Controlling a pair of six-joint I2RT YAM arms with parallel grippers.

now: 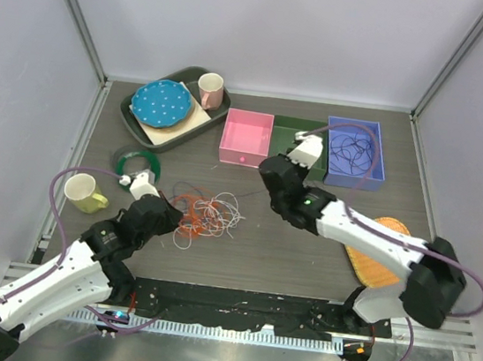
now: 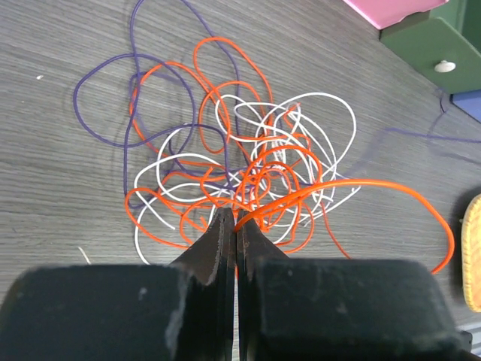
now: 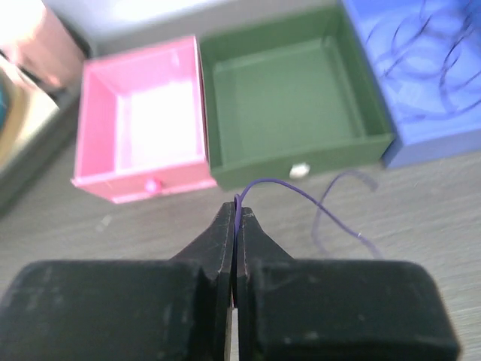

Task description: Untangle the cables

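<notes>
**Jaws shut on one strand each; tangle at mid-bench**

- Bench (image 1: pixel 283 271): dark wood grain, fills the middle of the top view.
- Left arm (image 1: pixel 60 272): reaches from lower left to the left edge of the tangle. Left jaws pressed fully together, no gap showing.
- Right arm (image 1: pixel 368 237): reaches from lower right to the front of the boxes at top centre. Right jaws likewise pressed tight.
- Dark tray (image 1: pixel 131 111), upper left: carries a cream board (image 1: pixel 180 128), a blue dotted plate (image 1: pixel 162 103) and a pink mug (image 1: pixel 211 90).
- Top centre, side by side from left: pink box (image 1: pixel 245 137), green box (image 3: pixel 293 98), blue box (image 1: pixel 352 184). Loose dark purple loops (image 1: pixel 352 151) lie in the blue one.
- Orange woven mat (image 1: pixel 374 267), right side, partly under the right arm.
- Yellow mug (image 1: pixel 84 193), left side; green tape ring (image 1: pixel 117 160) just above and right of it.
- Tangle of cables (image 2: pixel 248 165): centre, slightly left, flat on the bench. Red-orange, white and dark purple loops cross over one another.
- Red-orange cable (image 2: pixel 361 183): pinched in the left jaws, arcs off to the right of the left wrist frame.
- Dark purple cable (image 3: pixel 263 182): pinched in the right jaws, rises from the tips and curves right, down to the bench before the green box.
</notes>
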